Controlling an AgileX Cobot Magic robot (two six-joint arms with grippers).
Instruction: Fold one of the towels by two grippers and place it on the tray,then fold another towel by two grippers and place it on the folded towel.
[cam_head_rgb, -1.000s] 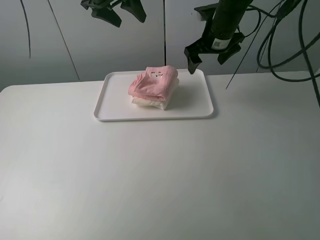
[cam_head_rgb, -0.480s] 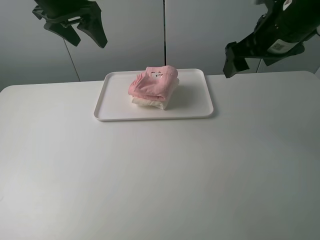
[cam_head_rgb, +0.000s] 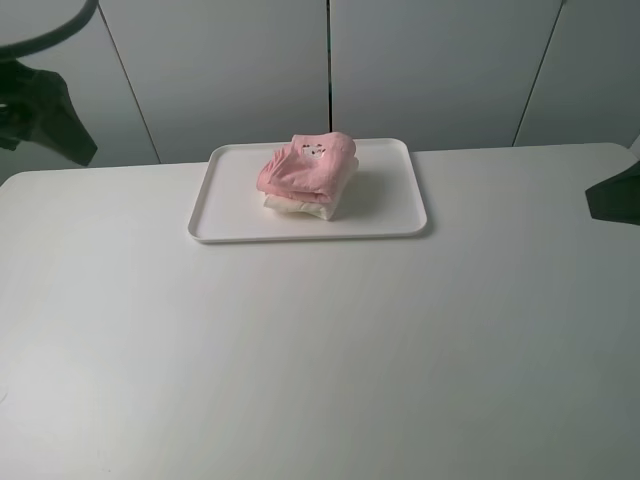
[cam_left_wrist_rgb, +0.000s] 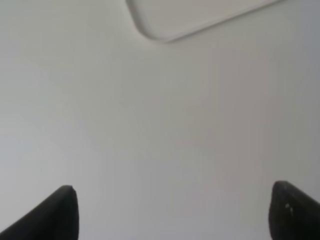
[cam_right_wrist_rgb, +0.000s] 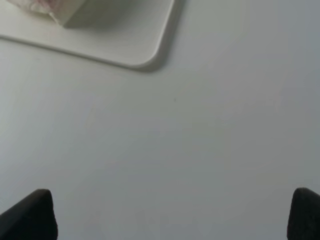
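Note:
The white tray (cam_head_rgb: 398, 205) lies at the back middle of the table. On it rests the cream folded towel (cam_head_rgb: 298, 206), and the pink towel (cam_head_rgb: 306, 166) sits folded on top of it, small printed mark facing up. Both grippers are far from the stack. The left gripper (cam_left_wrist_rgb: 177, 212) is open over bare table, with a corner of the tray (cam_left_wrist_rgb: 190, 15) ahead of it. The right gripper (cam_right_wrist_rgb: 170, 215) is open too, empty, with the tray corner (cam_right_wrist_rgb: 125, 42) and an edge of the towel stack (cam_right_wrist_rgb: 55, 9) in front. Nothing is held.
In the exterior view only a dark piece of the left arm (cam_head_rgb: 42, 110) shows at the left edge and a dark piece of the right arm (cam_head_rgb: 615, 195) at the right edge. Grey cabinet panels (cam_head_rgb: 330, 70) stand behind the white table (cam_head_rgb: 320, 340).
Both arms have swung away from above the tray, the left one out to the left edge and the right one down to the right edge. The stacked towels have not moved.

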